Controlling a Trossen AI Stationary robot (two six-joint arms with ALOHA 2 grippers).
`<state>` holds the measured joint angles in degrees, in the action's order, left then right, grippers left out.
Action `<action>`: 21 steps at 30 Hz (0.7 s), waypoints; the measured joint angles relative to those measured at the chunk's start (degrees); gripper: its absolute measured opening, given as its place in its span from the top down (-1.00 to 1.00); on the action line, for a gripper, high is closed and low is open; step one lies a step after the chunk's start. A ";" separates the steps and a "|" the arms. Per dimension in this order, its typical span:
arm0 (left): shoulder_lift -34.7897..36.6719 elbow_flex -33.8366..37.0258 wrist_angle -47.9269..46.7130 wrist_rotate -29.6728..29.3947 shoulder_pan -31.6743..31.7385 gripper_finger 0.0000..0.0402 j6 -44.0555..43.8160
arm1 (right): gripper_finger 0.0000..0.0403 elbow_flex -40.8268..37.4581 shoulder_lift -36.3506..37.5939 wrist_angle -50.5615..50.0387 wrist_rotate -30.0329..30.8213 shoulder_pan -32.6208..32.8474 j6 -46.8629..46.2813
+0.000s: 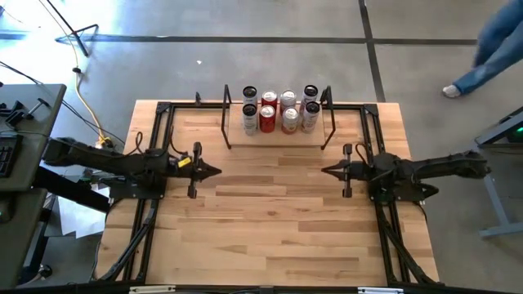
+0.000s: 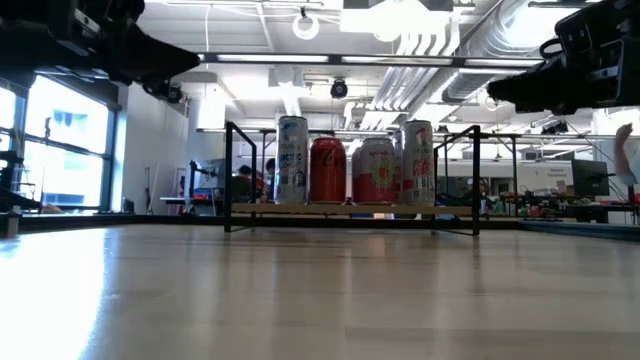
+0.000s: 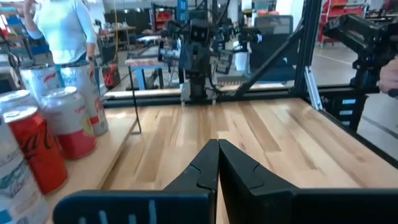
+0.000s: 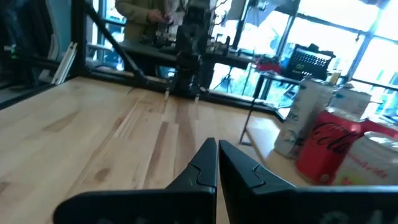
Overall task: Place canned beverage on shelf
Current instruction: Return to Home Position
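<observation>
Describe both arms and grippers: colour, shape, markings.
The left arm and right arm are matte black, jointed and bulkier toward the wrist. The left gripper and right gripper each carry two black fingers on a short cross rail, tapering to a point. A small yellow label shows on the left wrist.

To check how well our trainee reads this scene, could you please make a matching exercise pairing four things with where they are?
Things:
A. left gripper
B. right gripper
C. soda cans
D. person in jeans

Places:
1. in two rows on the shelf
2. on the floor beyond the tabletop's far right corner
3. shut, above the tabletop's right half
4. shut, above the tabletop's left half

Pairs: A-4; B-3; C-1; D-2
</observation>
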<state>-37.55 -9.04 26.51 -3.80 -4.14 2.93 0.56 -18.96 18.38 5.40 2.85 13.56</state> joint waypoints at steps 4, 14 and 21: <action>4.70 0.00 -3.33 5.00 6.69 1.00 -0.42 | 1.00 0.00 3.19 -1.00 -3.52 -4.63 -0.22; 18.96 8.29 -1.94 6.56 17.16 1.00 -6.58 | 1.00 -0.02 6.82 -3.89 -12.42 -19.10 -6.26; 28.60 8.24 -16.92 -2.75 17.69 1.00 -5.80 | 1.00 -0.04 9.50 -11.34 -16.73 -27.22 -12.09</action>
<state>-8.96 -0.80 9.58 -6.55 13.56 -2.87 0.51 -9.46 7.04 -11.33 -24.37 1.47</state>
